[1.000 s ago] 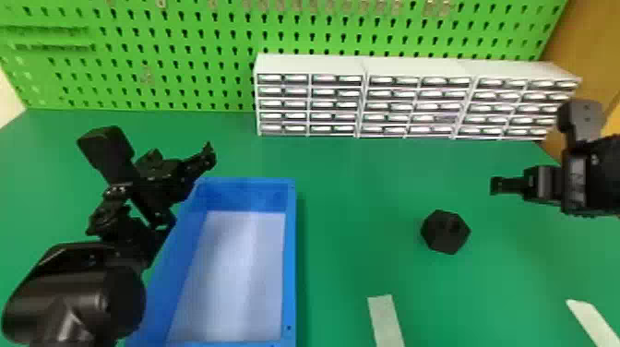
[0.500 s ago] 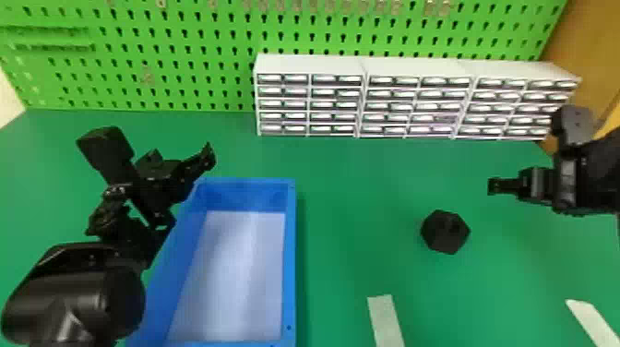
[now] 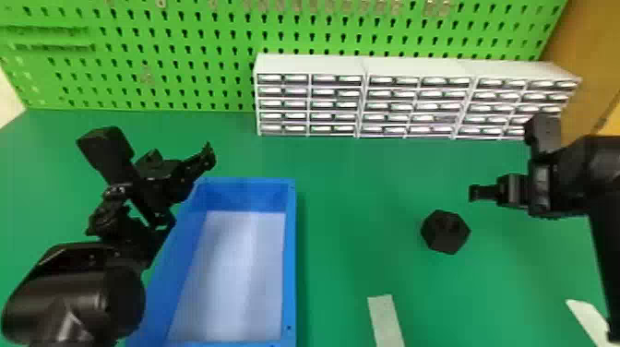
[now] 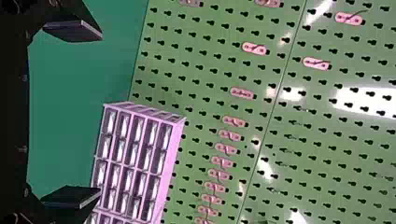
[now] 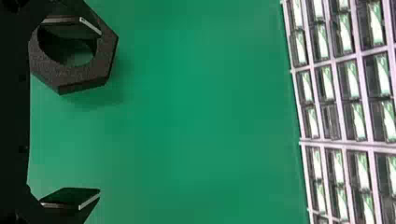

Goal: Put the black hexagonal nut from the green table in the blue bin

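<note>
The black hexagonal nut [image 3: 445, 232] lies on the green table [image 3: 360, 207], right of the blue bin [image 3: 290, 258], whose pale inside holds nothing. Up and right of the nut in the head view is my right gripper [image 3: 477, 193]. In the right wrist view the right gripper [image 5: 93, 114] stands open, and one finger overlaps the nut [image 5: 88, 70] from the camera's side without gripping it. My left gripper [image 3: 210, 157] is parked by the bin's far left corner; in the left wrist view the left gripper [image 4: 100, 114] is open, with nothing between its fingers.
White drawer units [image 3: 360, 99] line the back of the table before a green pegboard [image 3: 184, 60]. Pale tape strips [image 3: 386, 320] mark the table's near side. The left arm leans over the bin's left wall.
My right gripper has moved slightly left and toward the nut, with more of its arm coming into view. The left arm, nut and bin have kept their places.
</note>
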You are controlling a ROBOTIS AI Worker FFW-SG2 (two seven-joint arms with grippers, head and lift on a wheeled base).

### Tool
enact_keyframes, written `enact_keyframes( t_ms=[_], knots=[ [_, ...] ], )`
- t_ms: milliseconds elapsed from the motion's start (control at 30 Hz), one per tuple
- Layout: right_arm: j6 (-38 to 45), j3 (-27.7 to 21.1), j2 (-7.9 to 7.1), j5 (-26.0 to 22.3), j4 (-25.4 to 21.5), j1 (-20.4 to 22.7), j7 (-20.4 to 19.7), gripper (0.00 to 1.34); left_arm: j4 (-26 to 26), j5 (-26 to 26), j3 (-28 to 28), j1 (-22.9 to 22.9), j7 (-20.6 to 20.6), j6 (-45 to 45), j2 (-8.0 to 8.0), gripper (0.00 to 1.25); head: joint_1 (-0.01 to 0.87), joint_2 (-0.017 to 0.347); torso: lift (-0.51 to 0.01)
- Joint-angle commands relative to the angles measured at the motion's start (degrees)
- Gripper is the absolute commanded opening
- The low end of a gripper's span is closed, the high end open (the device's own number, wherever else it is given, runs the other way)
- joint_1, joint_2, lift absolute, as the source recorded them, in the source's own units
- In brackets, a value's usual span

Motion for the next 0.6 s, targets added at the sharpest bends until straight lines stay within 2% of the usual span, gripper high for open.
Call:
enact_keyframes(
  t_ms=[0, 567],
  knots=[
    [-0.72, 0.33, 0.47, -0.03, 1.13, -0.23, 0.00, 1.23, 0.00, 0.00, -0.01, -0.02, 0.00, 0.00, 0.00, 1.13, 0.692, 0.009, -0.097],
    [-1.86, 2.27, 1.34, -0.03, 4.12, 0.12, 0.00, 1.23, 0.00, 0.18, -0.10, -0.11, 0.00, 0.00, 0.00, 1.13, 0.692, 0.009, -0.097]
  ],
)
